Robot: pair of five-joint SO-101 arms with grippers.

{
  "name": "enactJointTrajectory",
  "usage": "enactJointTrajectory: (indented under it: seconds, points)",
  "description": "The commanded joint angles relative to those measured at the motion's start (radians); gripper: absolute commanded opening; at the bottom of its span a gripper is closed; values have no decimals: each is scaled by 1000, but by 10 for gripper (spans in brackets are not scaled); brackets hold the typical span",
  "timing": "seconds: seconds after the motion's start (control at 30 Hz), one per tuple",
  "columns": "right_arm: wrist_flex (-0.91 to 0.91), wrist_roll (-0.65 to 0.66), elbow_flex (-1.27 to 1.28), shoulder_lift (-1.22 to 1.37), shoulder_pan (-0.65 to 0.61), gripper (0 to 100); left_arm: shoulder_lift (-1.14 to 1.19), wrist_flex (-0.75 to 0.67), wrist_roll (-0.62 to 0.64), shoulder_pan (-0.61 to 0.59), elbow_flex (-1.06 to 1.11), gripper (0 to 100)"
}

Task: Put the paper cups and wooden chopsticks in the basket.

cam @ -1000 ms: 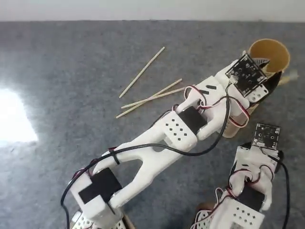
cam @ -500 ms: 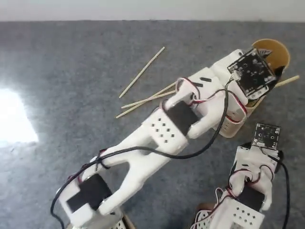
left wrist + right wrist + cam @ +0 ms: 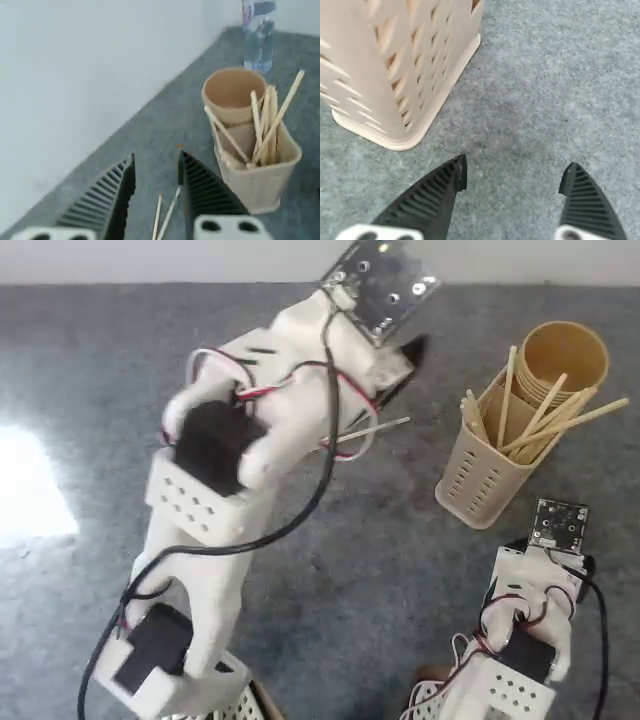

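One basket (image 3: 478, 480); one cup stack (image 3: 565, 352); maybe six chopsticks (image 3: 510, 390) inside, three loose; one bottle (image 3: 258, 37).

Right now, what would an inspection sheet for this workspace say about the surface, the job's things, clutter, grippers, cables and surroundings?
Surface: grey speckled surface, bright glare at one side.
Job's things: basket upright, holding nested paper cups and several chopsticks; loose chopsticks lie outside it.
Clutter: clear bottle beyond the basket.
Grippers: left gripper open, empty, above the loose chopsticks; right gripper open, empty, beside the basket's foot.
Cables: wires looped along both arms.
Surroundings: white wall.
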Motion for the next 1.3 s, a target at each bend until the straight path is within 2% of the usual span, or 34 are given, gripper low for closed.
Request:
enactJointTrajectory:
  seconds: [0.0,0.17,0.43,0.5,0.63,0.83,1.07,1.27]
  points:
    - [-7,14,-8,-7,-8,303,-38,178,-58,-80,-4,137]
    - [-7,14,-8,-7,-8,303,-48,276,-233,-135,131,134]
    - [-7,14,-8,-7,-8,303,-48,245,-356,-203,400,133]
    - [-7,14,-8,-7,-8,303,-48,172,-358,-221,486,133]
    - [-7,14,-8,-7,-8,303,-40,-75,-370,-267,667,133]
    - [-7,14,-8,-7,-8,303,-38,-385,-422,-272,909,133]
    - [-7,14,-8,-7,-8,303,52,-572,-454,-281,1006,133]
    - [-5,32,-2,-7,-48,303,331,-628,-454,-345,842,133]
